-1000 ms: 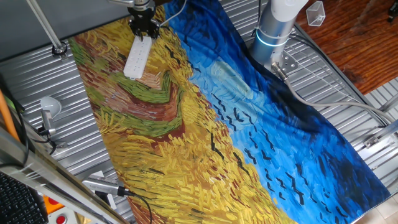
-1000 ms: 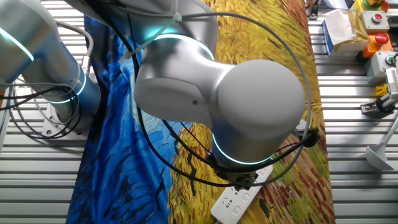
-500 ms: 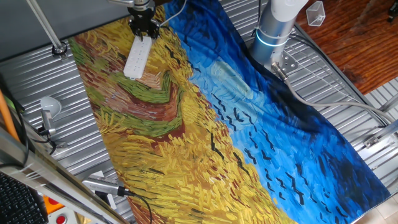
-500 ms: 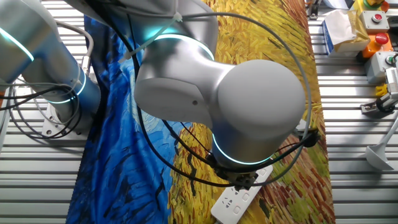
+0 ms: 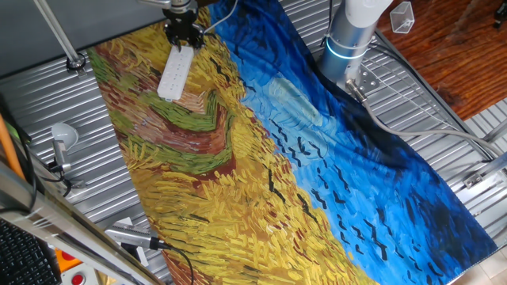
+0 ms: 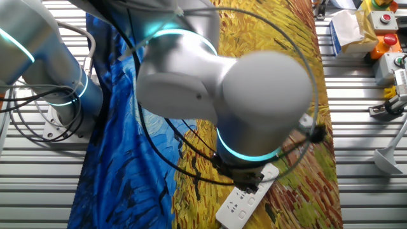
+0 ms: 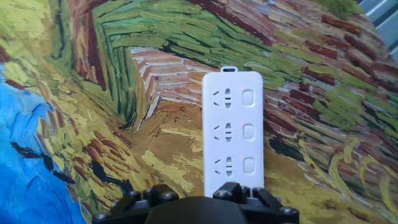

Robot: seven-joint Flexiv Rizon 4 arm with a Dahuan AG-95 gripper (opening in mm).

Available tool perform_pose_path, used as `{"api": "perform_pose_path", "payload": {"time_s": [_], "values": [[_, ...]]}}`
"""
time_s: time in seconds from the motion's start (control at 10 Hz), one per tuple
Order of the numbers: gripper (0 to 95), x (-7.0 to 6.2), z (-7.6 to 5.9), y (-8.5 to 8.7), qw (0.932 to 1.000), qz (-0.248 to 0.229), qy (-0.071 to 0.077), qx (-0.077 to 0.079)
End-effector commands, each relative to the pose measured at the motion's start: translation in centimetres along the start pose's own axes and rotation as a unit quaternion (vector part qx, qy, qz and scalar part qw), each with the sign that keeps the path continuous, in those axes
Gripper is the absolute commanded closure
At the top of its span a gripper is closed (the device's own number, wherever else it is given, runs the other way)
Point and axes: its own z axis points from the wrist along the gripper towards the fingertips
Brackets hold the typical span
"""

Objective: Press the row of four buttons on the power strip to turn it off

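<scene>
The white power strip (image 5: pixel 174 73) lies on the painted cloth (image 5: pixel 261 158) near its far left corner. In the hand view the power strip (image 7: pixel 232 130) runs straight away from me, with three of the four buttons (image 7: pixel 249 130) showing as pale rounded squares along its right side. The near end of the strip, with any button there, is hidden under the hand's black body. My gripper (image 5: pixel 181 39) stands over the strip's far end in one fixed view. The other fixed view shows only part of the power strip (image 6: pixel 240 203) below the arm's big joint. No view shows the fingertips.
A grey round-headed lamp-like object (image 5: pixel 63 136) stands left of the cloth on the ribbed metal table (image 5: pixel 71 95). The arm's base (image 5: pixel 348 39) is at the back right, beside a clear plastic box (image 5: pixel 402 16). Control boxes (image 6: pixel 388 60) and cables sit at the table's edge.
In the other fixed view the arm's big joint has shifted slightly and looks blurred. The power strip has not moved.
</scene>
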Motion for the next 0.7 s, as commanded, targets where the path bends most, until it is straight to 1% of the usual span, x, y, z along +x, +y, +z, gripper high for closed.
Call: {"api": "perform_pose_path", "payload": {"time_s": [0.1,0.4,0.7], "values": [[38.0,0.0,-0.1,-0.1,1.0,0.002,-0.002,-0.003],[38.0,0.1,0.0,-0.2,1.0,0.003,-0.002,-0.003],[38.0,1.5,1.6,-1.5,0.9999,-0.015,-0.005,-0.005]]}}
